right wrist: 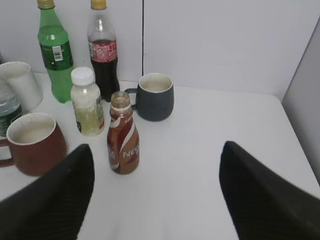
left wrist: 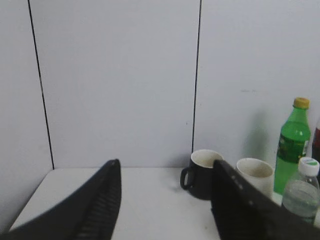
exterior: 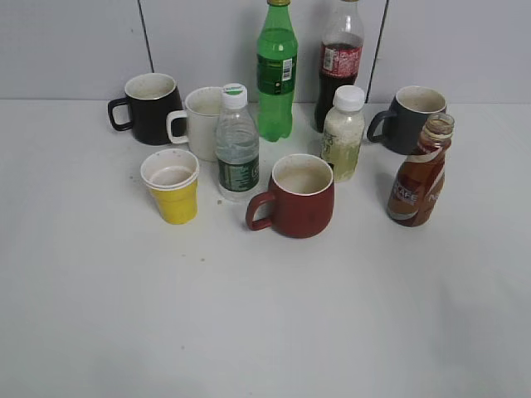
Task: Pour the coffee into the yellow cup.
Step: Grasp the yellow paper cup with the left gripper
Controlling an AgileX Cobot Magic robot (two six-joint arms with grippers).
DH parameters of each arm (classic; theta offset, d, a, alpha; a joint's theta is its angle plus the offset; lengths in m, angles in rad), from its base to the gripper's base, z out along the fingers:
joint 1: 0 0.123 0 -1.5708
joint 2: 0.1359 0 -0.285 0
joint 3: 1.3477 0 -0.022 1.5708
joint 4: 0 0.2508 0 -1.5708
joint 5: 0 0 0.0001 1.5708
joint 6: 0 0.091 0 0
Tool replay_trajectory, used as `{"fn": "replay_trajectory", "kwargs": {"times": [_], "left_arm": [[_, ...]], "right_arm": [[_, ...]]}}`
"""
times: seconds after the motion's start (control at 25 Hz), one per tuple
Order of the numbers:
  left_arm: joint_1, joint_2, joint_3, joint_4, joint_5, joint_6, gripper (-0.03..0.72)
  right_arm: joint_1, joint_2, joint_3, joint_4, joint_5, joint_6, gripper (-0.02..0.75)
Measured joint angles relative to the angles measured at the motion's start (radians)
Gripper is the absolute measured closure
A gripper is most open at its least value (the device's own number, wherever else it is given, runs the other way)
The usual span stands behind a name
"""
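Standing on a white table (exterior: 265, 332) before grey wall panels (left wrist: 115, 80) — coffee (exterior: 420, 178), yellow cup (exterior: 172, 186); both pincers spread, empty.

Coffee bottle (exterior: 421, 174) looks like clear shiny plastic w/ a smooth glossy label. Yellow cup (exterior: 172, 186) looks like thin paper or plastic, can't tell which, matt outside. Dark red mug (exterior: 297, 196) looks like smooth pottery w/ a soft shine. Table (exterior: 265, 315) is white, smooth & matt. Right gripper (right wrist: 155, 192) fingers (right wrist: 260, 200) are black, matt, w/ fine ribs.
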Motion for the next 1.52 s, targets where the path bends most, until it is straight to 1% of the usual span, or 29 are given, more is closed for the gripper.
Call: {"fn": "replay_trajectory", "kwargs": {"times": [0.04, 0.08, 0.16, 0.2, 0.24, 0.32, 0.36, 0.4, 0.44, 0.48, 0.52, 0.56, 0.72, 0.8, 0.84, 0.88, 0.92, 1.0, 1.12, 1.16, 1.28, 1.32, 1.52], "left_arm": [[0.000, 0.012, 0.010, 0.000, -0.030, 0.000, 0.251], [0.000, 0.078, 0.050, 0.000, -0.152, 0.000, 0.251], [0.000, 0.175, 0.099, -0.006, -0.337, 0.000, 0.251], [0.000, 0.205, 0.105, -0.014, -0.366, 0.000, 0.251], [0.000, 0.300, 0.120, -0.014, -0.496, 0.000, 0.251], [0.000, 0.402, 0.125, -0.014, -0.602, 0.000, 0.251], [0.000, 0.497, 0.125, -0.014, -0.712, 0.000, 0.251], [0.000, 0.497, 0.125, -0.014, -0.795, 0.000, 0.251], [0.000, 0.607, 0.125, -0.014, -0.837, 0.000, 0.251], [0.000, 0.681, 0.125, -0.014, -0.919, 0.000, 0.251], [0.000, 0.681, 0.125, -0.014, -0.919, 0.000, 0.251], [0.000, 0.874, 0.125, 0.000, -1.110, 0.000, 0.251], [0.000, 1.115, 0.125, 0.082, -1.350, 0.000, 0.251], [0.000, 1.213, 0.124, 0.133, -1.441, 0.000, 0.251], [0.000, 1.277, 0.124, 0.178, -1.498, 0.000, 0.251], [0.000, 1.303, 0.124, 0.195, -1.511, 0.000, 0.251], [0.000, 1.374, 0.124, 0.237, -1.530, 0.000, 0.251], [0.000, 1.430, 0.124, 0.280, -1.538, 0.000, 0.251], [0.000, 1.515, 0.124, 0.354, -1.545, 0.000, 0.251], [0.000, 1.544, 0.123, 0.399, -1.546, 0.000, 0.251], [0.000, 1.586, 0.123, 0.461, -1.546, 0.000, 0.249], [0.000, 1.618, 0.123, 0.492, -1.548, 0.000, 0.234], [0.000, 1.732, 0.117, 0.524, -1.549, 0.000, 0.137]], "right_arm": [[0.010, 0.036, 0.018, -0.004, -0.066, 0.000, 0.153], [0.023, 0.063, 0.039, -0.006, -0.141, 0.000, 0.153], [0.055, 0.127, 0.079, -0.009, -0.296, 0.000, 0.152], [0.070, 0.156, 0.099, -0.012, -0.386, 0.001, 0.151], [0.084, 0.195, 0.114, -0.013, -0.475, 0.001, 0.151], [0.102, 0.284, 0.136, -0.006, -0.621, 0.001, 0.151], [0.106, 0.326, 0.140, -0.008, -0.684, 0.001, 0.151], [0.108, 0.379, 0.142, -0.009, -0.743, 0.000, 0.151], [0.110, 0.433, 0.143, -0.010, -0.788, 0.000, 0.151], [0.110, 0.481, 0.143, -0.010, -0.843, 0.000, 0.151], [0.110, 0.537, 0.143, -0.013, -0.899, 0.000, 0.151], [0.110, 0.591, 0.143, -0.018, -0.948, 0.000, 0.151], [0.110, 0.800, 0.144, -0.066, -1.188, 0.009, 0.153], [0.110, 0.896, 0.144, -0.129, -1.316, 0.043, 0.153], [0.110, 0.947, 0.144, -0.156, -1.366, 0.065, 0.153], [0.110, 0.994, 0.143, -0.190, -1.421, 0.086, 0.153], [0.110, 1.039, 0.143, -0.221, -1.466, 0.101, 0.153], [0.111, 1.113, 0.143, -0.263, -1.512, 0.117, 0.153], [0.111, 1.202, 0.145, -0.283, -1.544, 0.123, 0.153], [0.111, 1.227, 0.152, -0.285, -1.562, 0.124, 0.153], [0.111, 1.291, 0.183, -0.306, -1.627, 0.125, 0.152], [0.111, 1.313, 0.193, -0.316, -1.651, 0.125, 0.151], [0.111, 1.474, 0.232, -0.321, -1.761, 0.122, 0.151]]}}
